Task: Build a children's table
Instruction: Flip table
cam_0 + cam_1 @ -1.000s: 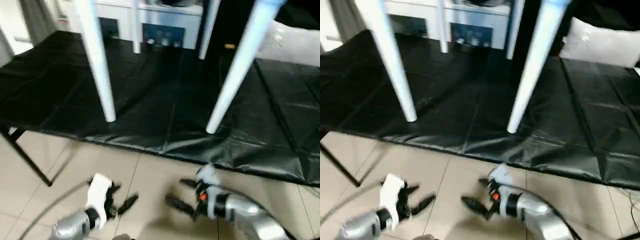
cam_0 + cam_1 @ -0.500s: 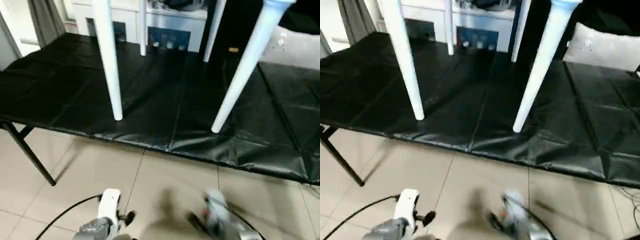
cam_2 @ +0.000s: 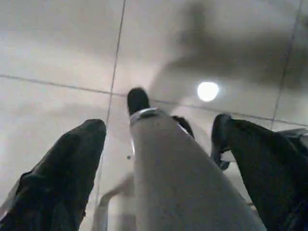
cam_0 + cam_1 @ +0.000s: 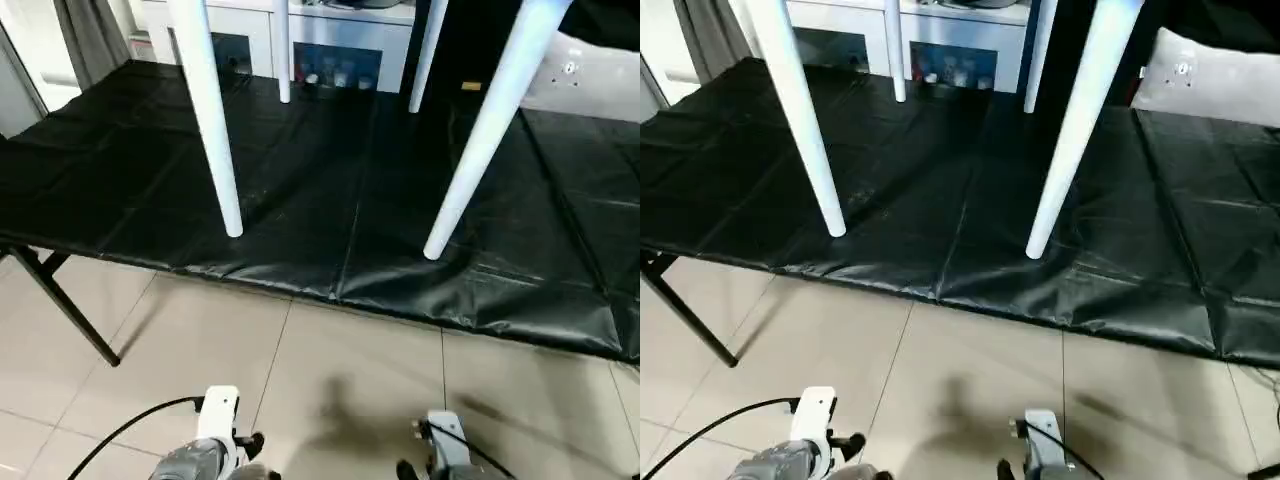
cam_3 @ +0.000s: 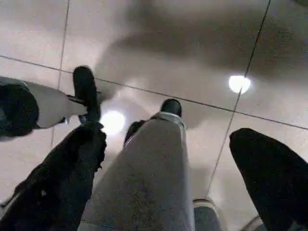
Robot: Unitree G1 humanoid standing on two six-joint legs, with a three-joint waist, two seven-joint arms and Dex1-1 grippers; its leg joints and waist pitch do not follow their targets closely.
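Children's table (image 4: 215,150) stands on all four legs on the black mat (image 4: 330,190). Both my grippers spread wide, holding nothing, low over floor tiles (image 4: 320,370). Keep arms off the legs.

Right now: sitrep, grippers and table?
Left gripper and right gripper open, empty, low over the floor tiles. Children's table standing on four legs on the black mat. Nothing in the way.

White table legs (image 4: 215,130); black mat (image 4: 330,190); beige floor tiles (image 4: 330,380).
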